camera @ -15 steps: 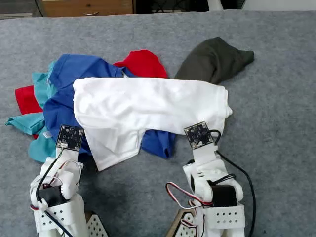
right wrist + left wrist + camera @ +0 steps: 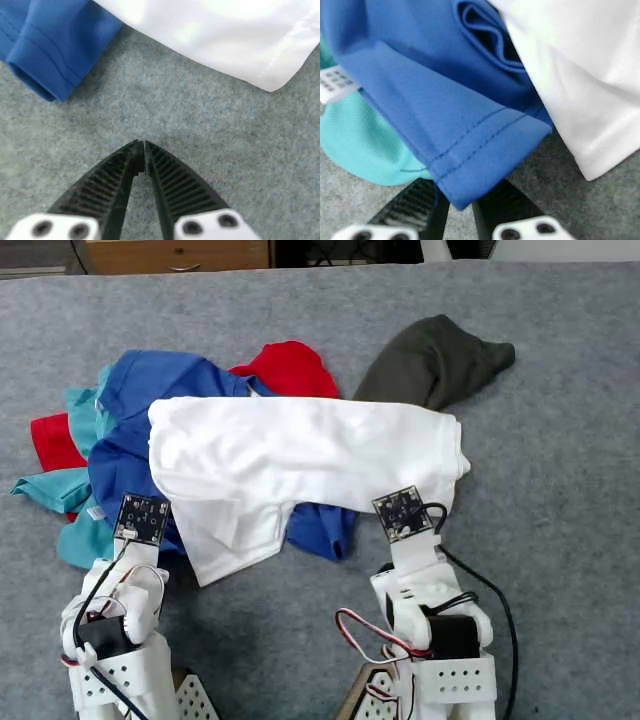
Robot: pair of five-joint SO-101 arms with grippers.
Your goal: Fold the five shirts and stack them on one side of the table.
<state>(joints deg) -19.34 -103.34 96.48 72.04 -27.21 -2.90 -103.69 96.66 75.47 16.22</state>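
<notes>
Five shirts lie unfolded in a loose heap on the table. The white shirt is spread on top, over the blue shirt. The red shirt and teal shirt poke out from under the blue, and the dark shirt sits bunched just beside the white. The left gripper is at the blue hem, which lies over its front end — it is closed on nothing. The right gripper is closed on nothing, over bare table — near the white hem, apart from it.
</notes>
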